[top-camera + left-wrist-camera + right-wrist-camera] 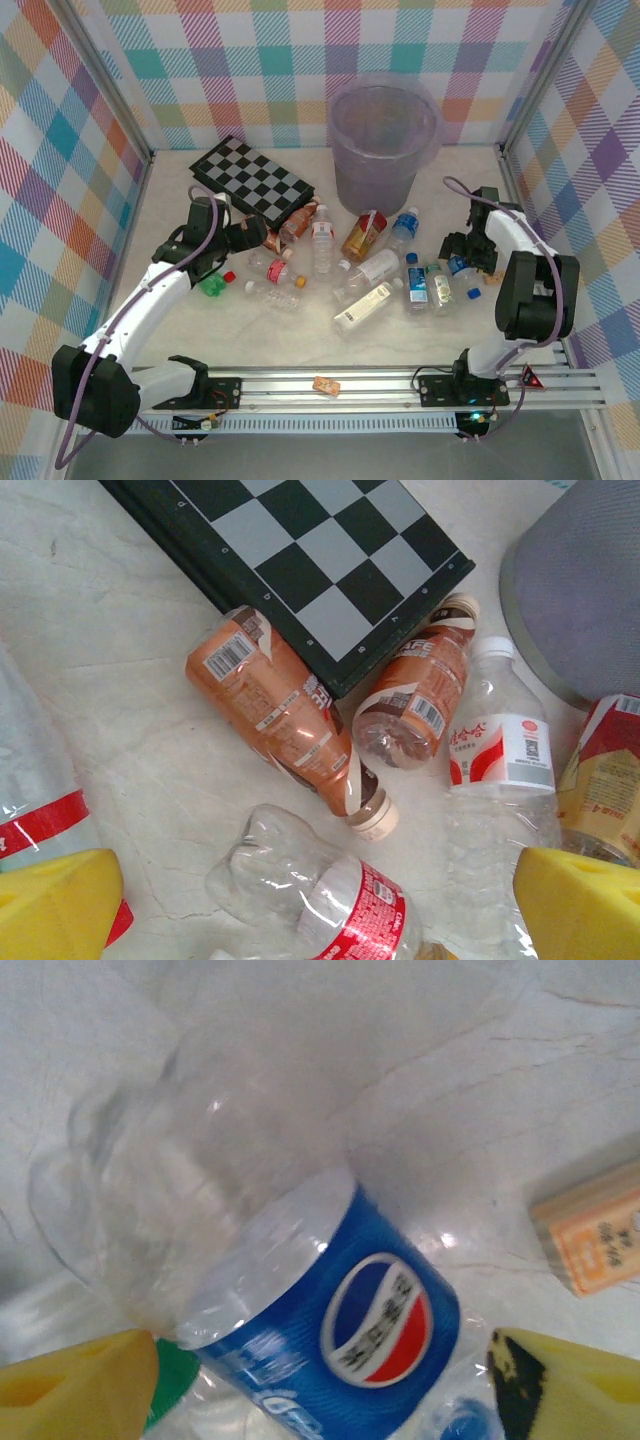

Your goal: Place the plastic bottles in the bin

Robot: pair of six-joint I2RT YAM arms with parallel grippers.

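Note:
Several plastic bottles (pixel 360 270) lie scattered on the table in front of the pale-purple bin (pixel 385 145). My left gripper (pixel 245 238) is open, its yellow fingers (pixel 60 905) wide apart over a clear bottle with a red label (pixel 335 900). Beyond it lie two orange-brown bottles (pixel 270 710), one partly under the checkerboard, and a white-and-red labelled water bottle (pixel 500 750). My right gripper (pixel 462 262) is low at the right side of the table. Its fingers (pixel 575 1380) straddle a clear blue-labelled bottle (pixel 350 1330) lying on the table, with a narrow gap on the right side.
A black-and-white checkerboard (pixel 250 178) lies at the back left, its corner (pixel 320 560) over one orange-brown bottle. A small orange-tan cube (pixel 590 1230) sits just beyond the right gripper; another (pixel 325 385) rests on the front rail. Checked walls close in the sides.

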